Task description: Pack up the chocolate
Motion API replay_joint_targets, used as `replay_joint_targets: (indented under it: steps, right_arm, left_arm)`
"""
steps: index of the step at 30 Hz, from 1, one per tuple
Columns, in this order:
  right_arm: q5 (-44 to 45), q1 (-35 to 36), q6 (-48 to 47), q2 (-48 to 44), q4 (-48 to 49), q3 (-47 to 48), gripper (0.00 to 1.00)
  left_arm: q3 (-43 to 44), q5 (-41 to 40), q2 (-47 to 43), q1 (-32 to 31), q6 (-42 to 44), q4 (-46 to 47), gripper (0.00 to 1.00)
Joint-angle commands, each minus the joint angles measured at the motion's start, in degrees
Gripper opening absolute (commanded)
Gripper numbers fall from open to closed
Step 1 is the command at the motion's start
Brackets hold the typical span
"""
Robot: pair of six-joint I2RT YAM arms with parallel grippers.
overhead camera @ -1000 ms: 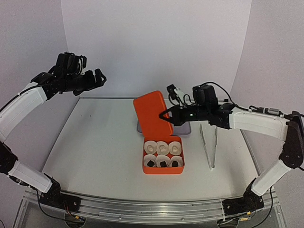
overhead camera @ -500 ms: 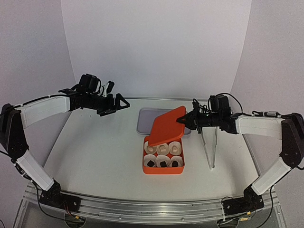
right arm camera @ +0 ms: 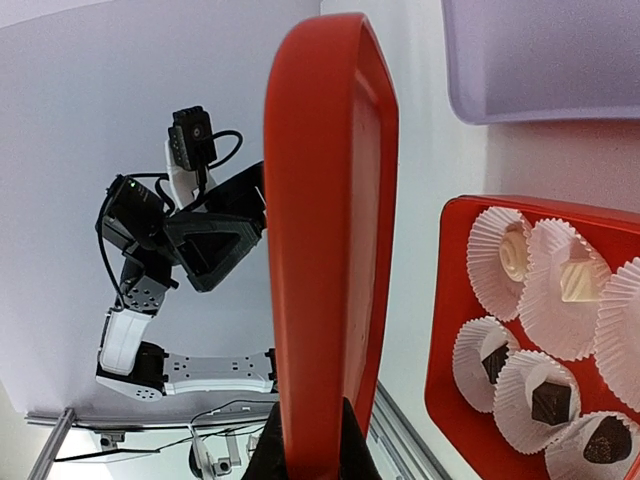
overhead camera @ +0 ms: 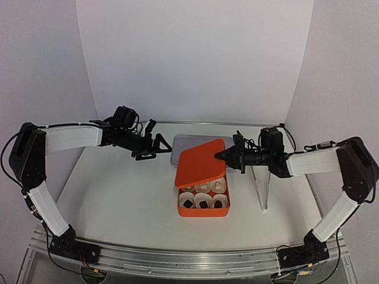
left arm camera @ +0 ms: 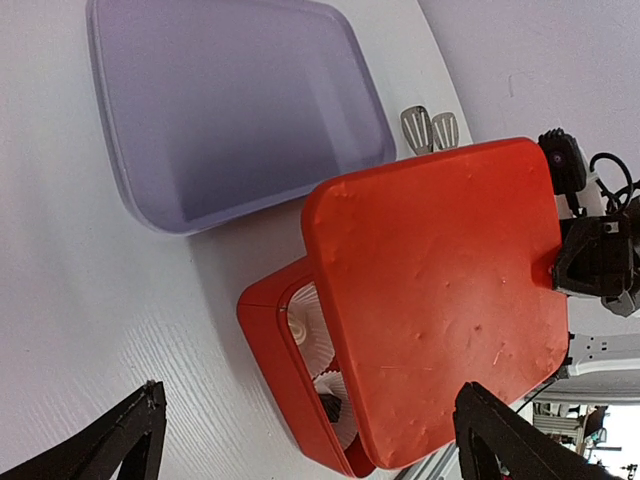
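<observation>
1. A shallow orange-red rectangular box [overhead camera: 203, 212] sits on the white counter [overhead camera: 118, 189], near the middle and a little to the right.
2. Inside it stand six pleated white paper cups [right arm camera: 545, 320], in two rows of three.
3. The three dark brown chocolate lumps [right arm camera: 548, 402] lie one to a cup in the near row, and the top view shows all three uncovered.
4. The cream-white chocolate lumps [right arm camera: 513, 252] lie in the far row. The right wrist view shows two of them, each in its own cup. The third cup of that row is cut off at the picture's edge, so its contents cannot be told.
5. A flat orange-red lid [overhead camera: 200, 164] with rounded corners is tilted over the far half of the box. Its low left corner hangs clear of the box and its right edge is raised.
6. The right gripper [overhead camera: 219, 155] is closed tight on the raised right edge of the lid. In the right wrist view the lid stands edge-on, rising from between the dark fingers.
7. The left gripper [overhead camera: 155, 144] hovers above the counter with its fingers spread wide and holds nothing. It is left of the lid and apart from it.
8. A shallow lavender rectangular tray [left arm camera: 230, 110] lies on the counter just beyond the box, and the lid hides part of it in the top view.
9. A pair of pale tongs [overhead camera: 261, 183] lies on the counter to the right of the box, near it but not touching, running from near to far.
</observation>
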Motion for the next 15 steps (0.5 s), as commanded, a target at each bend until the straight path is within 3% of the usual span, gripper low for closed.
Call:
replay_joint_targets:
  steps: [1,15]
  right_arm:
    - [-3.5,2.0,0.3,3.7,5.0,2.2,0.00]
    - [-3.2,2.8,-2.0,3.6,5.5,-2.3,0.00]
  left_arm:
    - [-1.4,1.5,1.4,-1.2,-1.3,1.5,1.00]
    - [-1.0,3.1,7.1,-3.6,-1.9,0.9,1.00]
